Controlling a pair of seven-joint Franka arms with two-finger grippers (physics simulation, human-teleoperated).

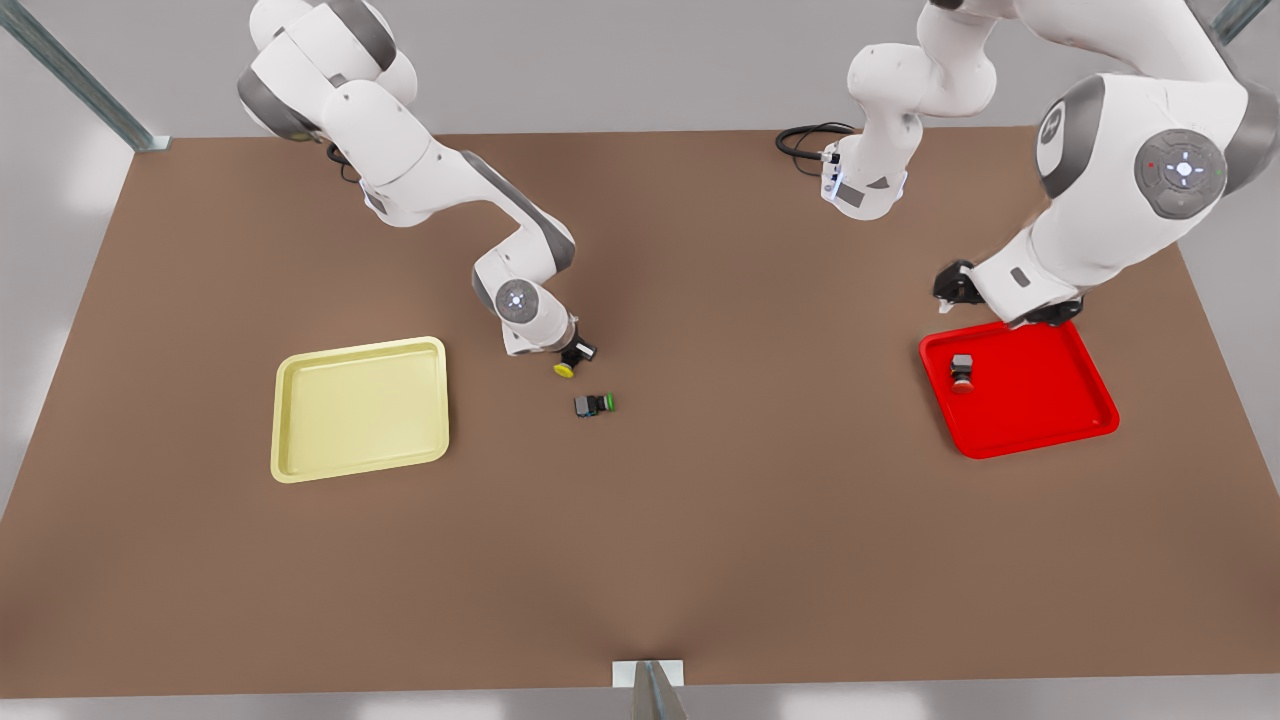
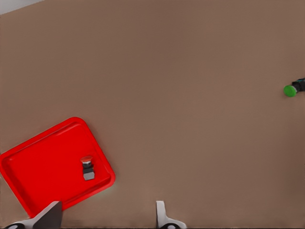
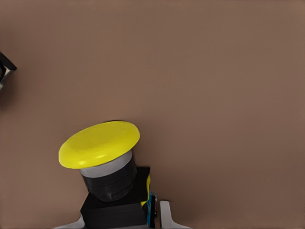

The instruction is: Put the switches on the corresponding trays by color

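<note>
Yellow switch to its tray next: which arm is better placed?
The right gripper. It is already shut on the yellow switch, beside the yellow tray. The left gripper is open by the red tray, where the red switch already lies.

A green-capped switch (image 1: 594, 404) lies (on its side) on the brown table (image 1: 700, 520)

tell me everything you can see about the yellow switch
The yellow switch is a small push-button: a wide, glossy yellow round cap over a pale grey collar, a black ribbed barrel and a blocky black body. The right gripper is shut on its body, its fingers at the sides. In the front view it sits between the pale yellow tray and the green-capped switch, outside the tray.
</note>
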